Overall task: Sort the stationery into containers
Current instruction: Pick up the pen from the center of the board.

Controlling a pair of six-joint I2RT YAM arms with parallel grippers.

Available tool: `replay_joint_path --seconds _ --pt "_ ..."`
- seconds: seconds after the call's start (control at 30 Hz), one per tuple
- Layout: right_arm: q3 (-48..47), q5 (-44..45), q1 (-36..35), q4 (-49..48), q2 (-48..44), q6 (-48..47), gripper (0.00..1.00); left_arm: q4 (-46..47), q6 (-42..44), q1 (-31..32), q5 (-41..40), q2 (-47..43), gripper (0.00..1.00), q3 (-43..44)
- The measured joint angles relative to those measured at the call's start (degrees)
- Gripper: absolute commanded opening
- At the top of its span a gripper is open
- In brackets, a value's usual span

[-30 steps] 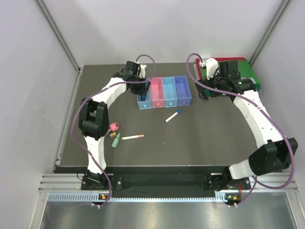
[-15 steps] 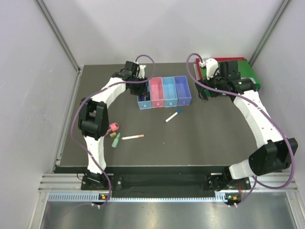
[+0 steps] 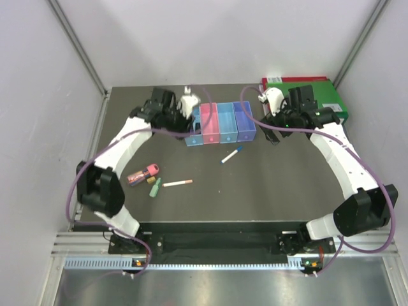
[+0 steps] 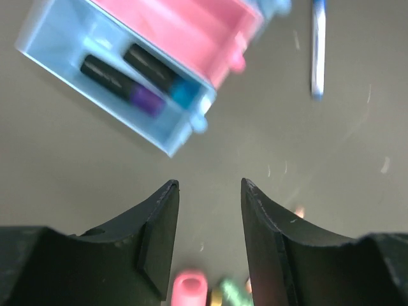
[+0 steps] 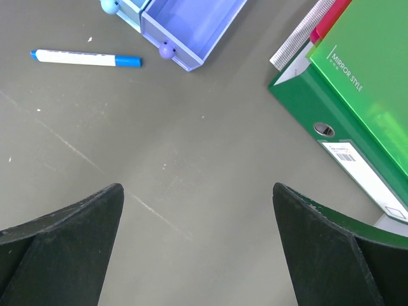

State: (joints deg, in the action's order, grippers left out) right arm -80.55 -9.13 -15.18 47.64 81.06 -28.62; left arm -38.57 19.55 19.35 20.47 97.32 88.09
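The containers (image 3: 220,123) are a joined row of light blue, pink, light blue and purple-blue boxes. In the left wrist view the end light blue box (image 4: 60,60) holds a purple-black marker (image 4: 118,84) and a teal-black marker (image 4: 156,71). My left gripper (image 3: 183,120) (image 4: 209,185) is open and empty, high above the mat just left of that box. A pink highlighter (image 3: 152,169) (image 4: 189,287), a green one (image 3: 155,187), a pink-ended white pen (image 3: 177,183) and a blue-ended white pen (image 3: 232,154) (image 5: 86,58) lie on the mat. My right gripper (image 3: 273,127) (image 5: 197,188) is wide open and empty, right of the purple-blue box (image 5: 191,25).
A large green binder (image 3: 322,95) (image 5: 357,83) lies at the back right, close to my right wrist. The grey mat (image 3: 255,185) ends at white walls on the left, back and right.
My left arm has swung outward and its gripper has moved up from over the end light blue box. The patterned body of the pink highlighter has come into view. My right gripper has shifted slightly toward the front.
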Motion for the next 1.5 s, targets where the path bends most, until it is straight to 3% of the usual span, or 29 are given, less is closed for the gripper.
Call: replay_joint_path --seconds 0.1,0.23,0.4,0.83,1.1,1.3,1.37,1.5 --pt "0.00 0.00 0.00 0.00 0.00 -0.42 1.00 -1.31 10.10 1.38 -1.49 -7.74 0.49 -11.74" --pt "-0.04 0.02 -0.04 0.00 -0.02 -0.81 1.00 -3.69 20.26 2.21 -2.40 -11.15 0.49 -22.32" --pt "-0.09 0.02 -0.09 0.20 -0.42 -0.83 0.99 -7.87 26.51 2.21 -1.86 -11.39 0.46 -25.99" --pt "-0.13 -0.85 -0.72 1.88 -1.07 -1.11 1.00 -5.11 27.74 4.83 -2.08 -11.30 0.45 -34.34" --pt "-0.07 -3.98 -0.81 1.14 -0.63 5.20 0.99 -2.23 27.52 5.92 -2.12 -9.35 0.43 -35.54" --pt "0.31 -4.39 -2.93 -0.04 2.56 7.26 1.00 -0.98 26.99 6.64 -2.14 -7.67 0.31 -36.98" --pt "0.31 -4.39 -3.96 -0.22 3.67 7.26 1.00 -0.52 26.86 6.82 -2.19 -7.30 0.19 -37.46" --pt "0.28 -4.26 -5.35 -0.66 4.96 7.30 1.00 0.15 26.53 7.23 -2.75 -7.15 0.09 -37.51"
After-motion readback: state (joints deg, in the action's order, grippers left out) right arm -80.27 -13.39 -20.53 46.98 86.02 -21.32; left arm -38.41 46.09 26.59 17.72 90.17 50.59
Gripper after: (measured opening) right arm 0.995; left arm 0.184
